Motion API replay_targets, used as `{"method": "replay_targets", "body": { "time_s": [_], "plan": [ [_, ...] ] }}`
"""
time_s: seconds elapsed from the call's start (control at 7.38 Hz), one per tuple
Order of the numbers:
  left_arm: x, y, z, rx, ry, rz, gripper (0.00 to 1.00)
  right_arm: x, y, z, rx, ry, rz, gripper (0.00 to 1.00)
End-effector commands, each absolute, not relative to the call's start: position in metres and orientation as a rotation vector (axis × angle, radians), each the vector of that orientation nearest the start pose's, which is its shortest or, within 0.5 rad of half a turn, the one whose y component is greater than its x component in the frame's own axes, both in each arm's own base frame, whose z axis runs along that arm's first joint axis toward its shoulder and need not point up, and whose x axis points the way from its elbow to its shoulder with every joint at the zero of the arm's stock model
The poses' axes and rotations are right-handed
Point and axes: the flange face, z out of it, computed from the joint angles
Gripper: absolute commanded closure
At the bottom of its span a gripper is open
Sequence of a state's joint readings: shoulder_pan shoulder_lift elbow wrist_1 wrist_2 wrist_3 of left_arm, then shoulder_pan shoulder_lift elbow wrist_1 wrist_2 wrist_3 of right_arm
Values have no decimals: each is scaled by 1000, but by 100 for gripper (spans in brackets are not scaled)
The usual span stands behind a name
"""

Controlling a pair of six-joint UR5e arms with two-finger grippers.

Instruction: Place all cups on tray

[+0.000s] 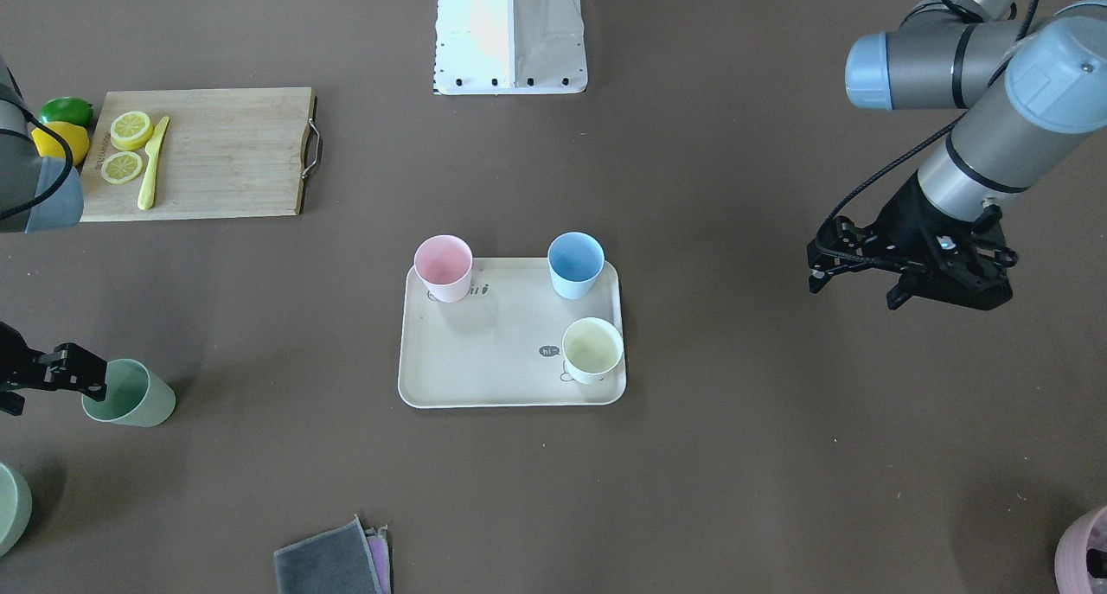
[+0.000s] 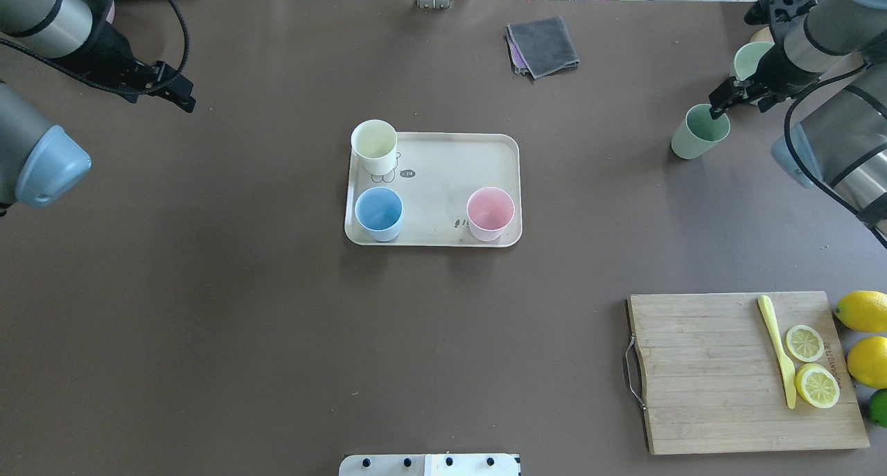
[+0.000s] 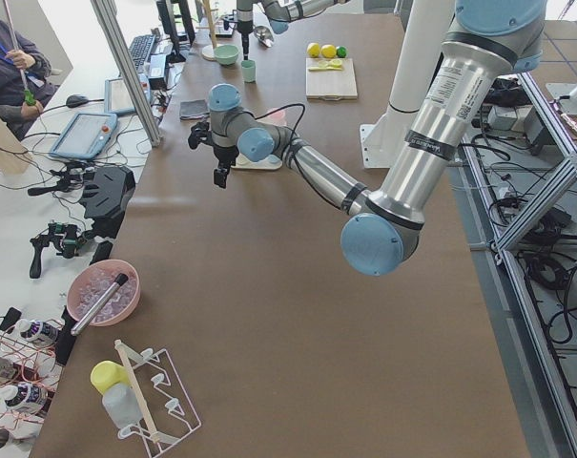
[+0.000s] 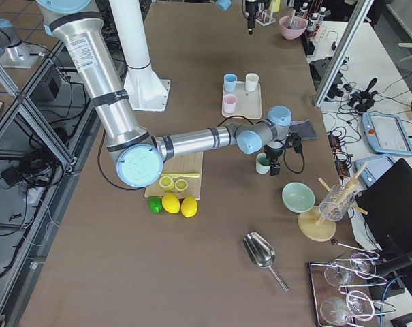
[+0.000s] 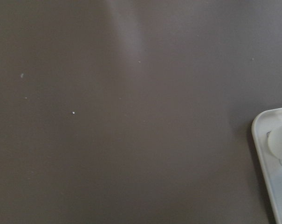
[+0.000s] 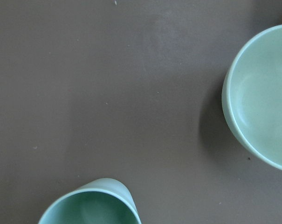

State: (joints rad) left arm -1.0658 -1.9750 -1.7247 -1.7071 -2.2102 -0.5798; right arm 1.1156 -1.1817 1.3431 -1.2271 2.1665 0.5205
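Note:
The beige tray (image 1: 484,360) lies mid-table and carries the pink cup (image 1: 444,268), the blue cup (image 1: 576,264) and the cream cup (image 1: 592,350), all upright. The green cup (image 1: 138,395) stands on the table far off the tray, also seen in the overhead view (image 2: 696,135) and the right wrist view (image 6: 89,207). My right gripper (image 1: 47,386) is open, with one finger at this cup's rim. My left gripper (image 1: 852,287) is open and empty, hovering over bare table on the other side of the tray.
A sage green bowl (image 6: 262,93) sits close beside the green cup. A wooden cutting board (image 1: 216,153) with lemon slices and a yellow knife lies on the right arm's side. Folded cloths (image 1: 333,564) and a mauve container (image 1: 1085,551) are at the operators' edge.

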Motion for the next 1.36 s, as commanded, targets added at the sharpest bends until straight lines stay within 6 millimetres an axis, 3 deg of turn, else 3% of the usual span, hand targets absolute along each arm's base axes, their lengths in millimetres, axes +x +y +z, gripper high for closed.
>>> {"method": "replay_targets", "body": {
  "time_s": [0.0,0.14,0.27,0.54,0.68,0.81,0.95,1.22],
  "plan": [
    [232,-585,350,262,862,162,2,-250,-630,531,160,-721,-71,36],
    [232,-585,350,262,862,162,2,-255,-625,534,151,-722,-78,83],
    [232,-585,350,262,862,162,2,-259,-624,533,150,-725,-84,100],
    [232,-585,351,263,861,161,2,-262,-625,507,161,-757,-39,100],
    [232,-585,351,261,861,161,2,-265,-625,482,172,-785,-5,100],
    [232,-585,351,261,861,161,2,-284,-629,450,163,-820,40,100],
    [232,-585,352,260,861,161,2,-320,-629,410,144,-863,84,100],
    [230,-581,364,249,859,157,2,-410,-610,327,64,-929,248,100]
  ]
}}
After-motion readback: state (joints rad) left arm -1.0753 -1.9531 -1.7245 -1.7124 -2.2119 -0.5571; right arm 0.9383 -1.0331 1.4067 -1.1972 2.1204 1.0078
